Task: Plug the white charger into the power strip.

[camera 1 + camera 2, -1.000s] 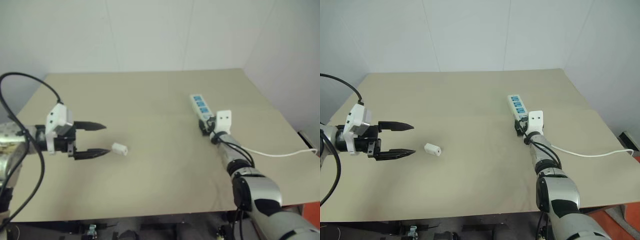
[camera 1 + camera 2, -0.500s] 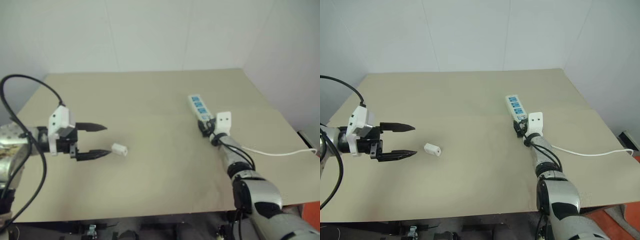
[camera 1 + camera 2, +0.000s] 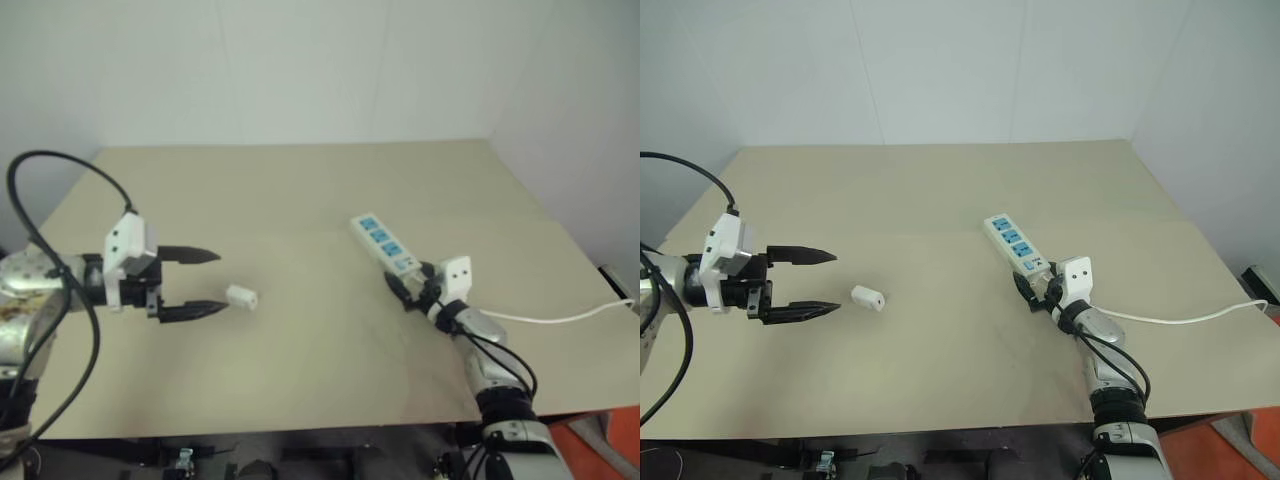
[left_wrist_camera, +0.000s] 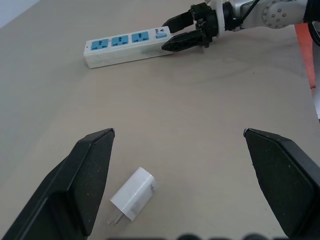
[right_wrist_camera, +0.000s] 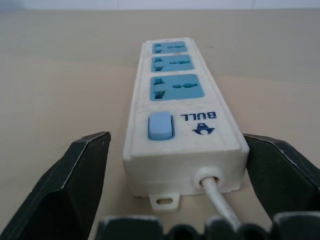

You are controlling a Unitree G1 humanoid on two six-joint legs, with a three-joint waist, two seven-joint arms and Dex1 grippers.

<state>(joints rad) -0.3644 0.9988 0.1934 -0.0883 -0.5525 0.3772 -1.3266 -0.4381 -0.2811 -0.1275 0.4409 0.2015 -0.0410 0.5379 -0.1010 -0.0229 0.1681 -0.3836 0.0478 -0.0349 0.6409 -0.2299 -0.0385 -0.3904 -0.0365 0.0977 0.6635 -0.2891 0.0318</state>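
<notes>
Strip [image 3: 1012,243] long, flat; charger [image 3: 868,297] small, blocky.

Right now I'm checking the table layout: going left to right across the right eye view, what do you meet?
left gripper → white charger → power strip → right gripper → the strip's thin white cord

We see right gripper [image 3: 1037,290] pulled back toward table's near edge, dragging power strip [image 3: 1012,243] along; strip now angled, its far end swung leftward.
</notes>
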